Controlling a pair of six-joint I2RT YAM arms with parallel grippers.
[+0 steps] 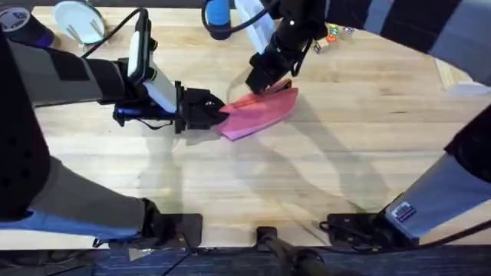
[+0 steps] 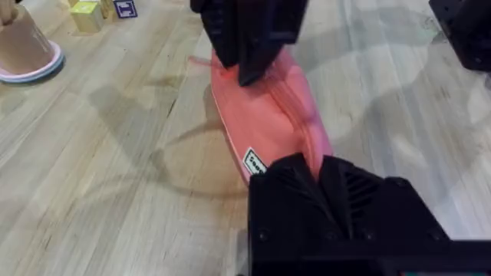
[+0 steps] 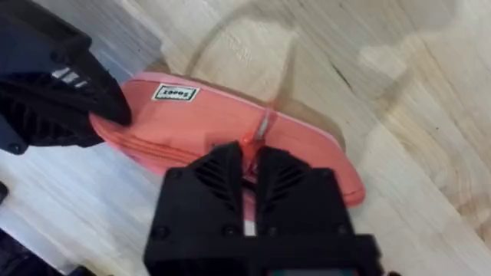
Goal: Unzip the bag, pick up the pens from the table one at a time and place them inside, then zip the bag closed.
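Overhead view, read left to right. At about 9 o'clock from the scene's centre, the left gripper point(image 1: 217, 112) is clamped on the near-left end of the bag point(image 1: 261, 111), its black fingers point(image 2: 307, 180) pinched together over the fabric beside a small white label point(image 2: 254, 162). Judged purpose: anchoring that end so the pouch cannot slide when the zipper is pulled.

The bag is held up off the bench point(image 1: 345, 153) just above centre, its long axis running from 8 o'clock to 2 o'clock. It is a soft, matte pink oblong with rounded corners, and its zipper line point(image 3: 265, 123) runs along the upper edge.

At the bag's 1 o'clock end, the right gripper point(image 1: 265, 79) comes down steeply; its fingers point(image 3: 222, 165) are drawn narrow over the zipper, apparently nipping the pull tab, though the tab itself is hidden between them. Judged purpose: drawing the slider against the left gripper's hold.

The bench is pale butcher-block with visible plank grain, smooth and hard, which lets the fabric slip unless it is held.
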